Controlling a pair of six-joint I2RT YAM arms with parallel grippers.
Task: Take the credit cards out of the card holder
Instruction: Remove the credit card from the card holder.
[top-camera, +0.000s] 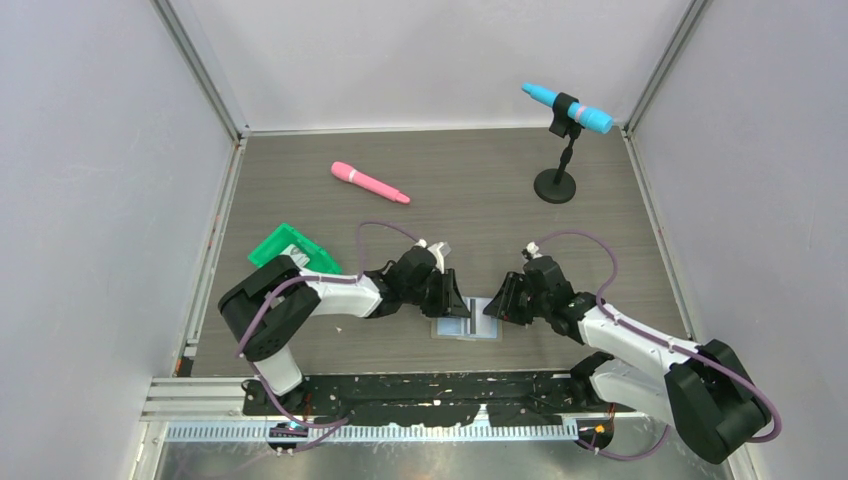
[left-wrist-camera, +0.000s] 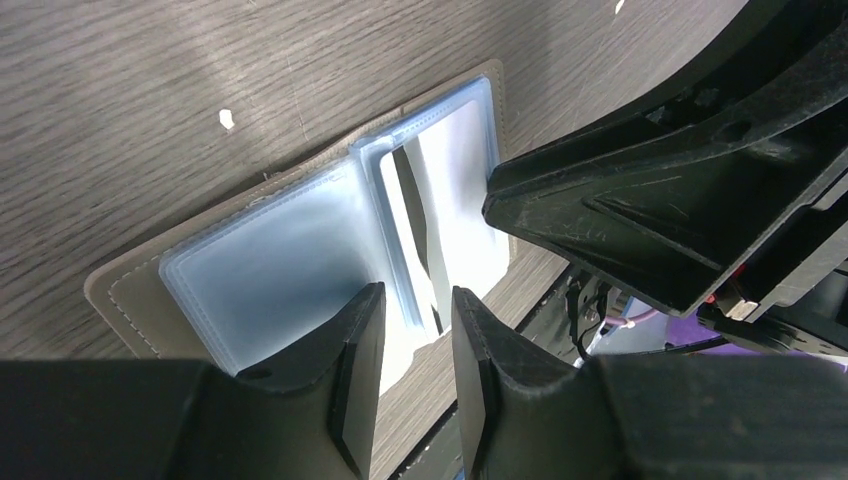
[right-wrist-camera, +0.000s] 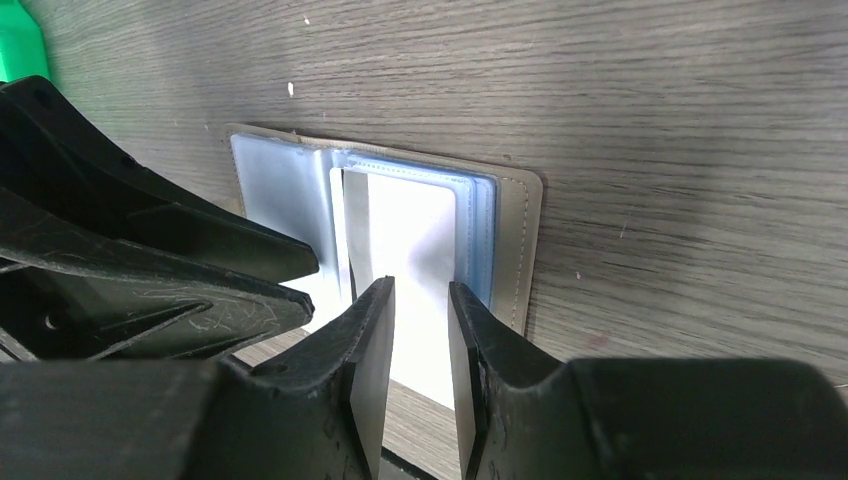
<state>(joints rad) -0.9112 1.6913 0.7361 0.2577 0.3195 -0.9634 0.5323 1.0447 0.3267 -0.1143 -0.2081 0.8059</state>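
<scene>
The card holder (top-camera: 468, 325) lies open and flat near the table's front edge, a grey cover (left-wrist-camera: 120, 290) with pale blue pockets (left-wrist-camera: 270, 260). A whitish credit card (right-wrist-camera: 405, 220) sits in its right-hand pocket. One pocket leaf (left-wrist-camera: 415, 220) stands up edge-on at the spine. My left gripper (left-wrist-camera: 418, 292) hovers low over the spine side, jaws a narrow gap apart with nothing between them. My right gripper (right-wrist-camera: 420, 285) faces it over the card's near end, jaws also narrowly apart and empty. Both grippers (top-camera: 458, 302) (top-camera: 500, 300) nearly meet above the holder.
A green tray (top-camera: 290, 250) sits behind the left arm. A pink stick-shaped object (top-camera: 370, 183) lies at the back centre. A blue microphone (top-camera: 566, 108) rests on a black stand (top-camera: 556, 185) at the back right. Walls enclose the table.
</scene>
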